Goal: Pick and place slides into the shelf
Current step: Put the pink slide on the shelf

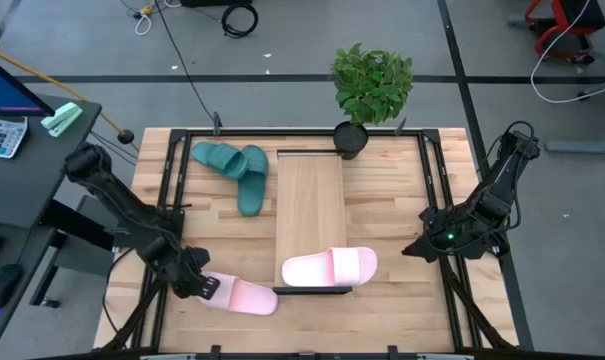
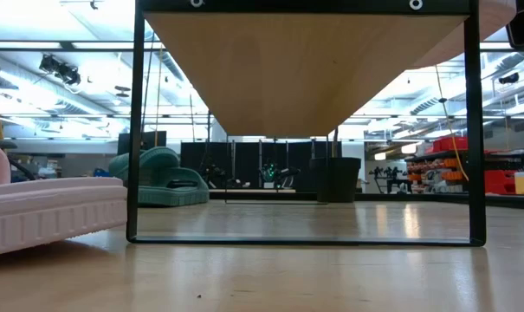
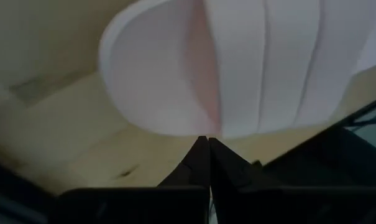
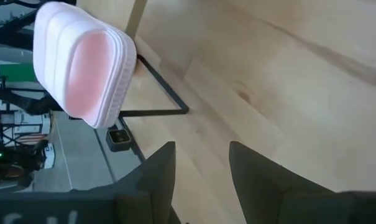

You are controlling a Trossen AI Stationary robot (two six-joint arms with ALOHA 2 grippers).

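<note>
Since the pink slide [image 1: 244, 296] on the bench [image 1: 402, 300] looks soft and light, the left hand [image 1: 207, 286], fingers pressed together but holding nothing, could open and pinch it by the nearby strap.

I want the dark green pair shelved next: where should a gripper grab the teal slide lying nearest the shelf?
Probably by its wide strap, coming down from above. The teal slide lies flat on the table beside the shelf, sole down, so the raised strap gives the fingers an edge. Its far end touches the other teal slide.
</note>
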